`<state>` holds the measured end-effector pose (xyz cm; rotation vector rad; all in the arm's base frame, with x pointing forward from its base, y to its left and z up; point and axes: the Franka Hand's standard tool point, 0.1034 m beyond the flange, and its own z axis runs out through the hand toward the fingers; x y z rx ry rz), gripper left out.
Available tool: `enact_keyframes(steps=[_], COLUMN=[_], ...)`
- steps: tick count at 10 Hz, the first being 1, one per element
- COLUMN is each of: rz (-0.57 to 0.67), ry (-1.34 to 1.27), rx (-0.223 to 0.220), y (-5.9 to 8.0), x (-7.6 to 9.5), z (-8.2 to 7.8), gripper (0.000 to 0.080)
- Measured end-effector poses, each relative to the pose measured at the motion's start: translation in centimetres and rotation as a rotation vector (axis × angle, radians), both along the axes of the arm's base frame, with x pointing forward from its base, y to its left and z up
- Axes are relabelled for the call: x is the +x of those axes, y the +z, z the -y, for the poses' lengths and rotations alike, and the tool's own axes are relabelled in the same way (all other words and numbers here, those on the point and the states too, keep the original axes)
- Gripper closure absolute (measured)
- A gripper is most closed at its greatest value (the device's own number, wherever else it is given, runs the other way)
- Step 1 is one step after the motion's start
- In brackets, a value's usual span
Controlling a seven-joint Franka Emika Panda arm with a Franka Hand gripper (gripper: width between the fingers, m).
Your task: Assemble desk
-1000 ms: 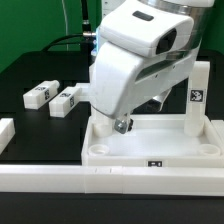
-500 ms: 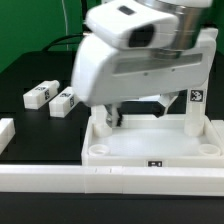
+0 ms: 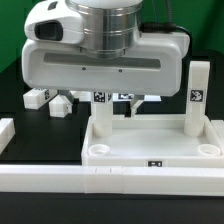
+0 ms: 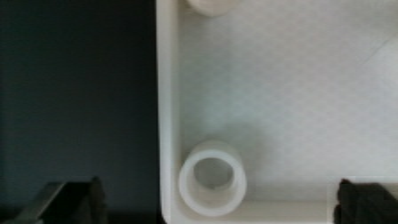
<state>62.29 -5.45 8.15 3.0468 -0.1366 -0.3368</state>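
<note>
Exterior view: the desk (image 3: 150, 150) lies just beside the front rail (image 3: 60, 185), two upright legs (image 3: 197, 95) in its far sockets, spare legs (image 3: 38, 97) loose on the exterior view's left; light, stiff, slick plastic, I judge; best pinched across a leg's flat sides. Wrist view alone shows my gripper (image 4: 217, 196) spread wide, empty, over a vacant socket (image 4: 214, 180).

Setting: a robotics lab bench. A white robot arm (image 3: 100, 50) hangs over a matte black tabletop (image 3: 45, 135) fenced by long white border rails (image 3: 110, 178). The white plastic parts (image 3: 150, 142) on it carry printed black-and-white square tags (image 3: 197, 97).
</note>
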Motion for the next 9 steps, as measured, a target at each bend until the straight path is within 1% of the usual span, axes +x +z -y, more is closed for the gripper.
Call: enact_keyframes(steps=[1,2,3,4,5,6,7,9], rz=[0.001,0.0,0.0,-0.009,-0.009,0.0,-0.007,-0.007], ry=[-0.02,-0.029,-0.104,-0.194,-0.241,-0.253,-0.256,-0.254], rx=[-0.005,0.005,0.051,0.081,0.102,0.098,0.099,0.1], y=[0.0,0.0,0.0,-0.2,-0.5,-1.0,-1.2,-1.2], x=[0.0,-0.1,-0.5,-1.4,-2.1,-2.7,-3.1,-3.0], z=[0.0,0.2,1.8,4.4,6.1,7.3,7.4,7.3], gripper=[0.015,0.015,0.015,0.015,0.015,0.015,0.015,0.015])
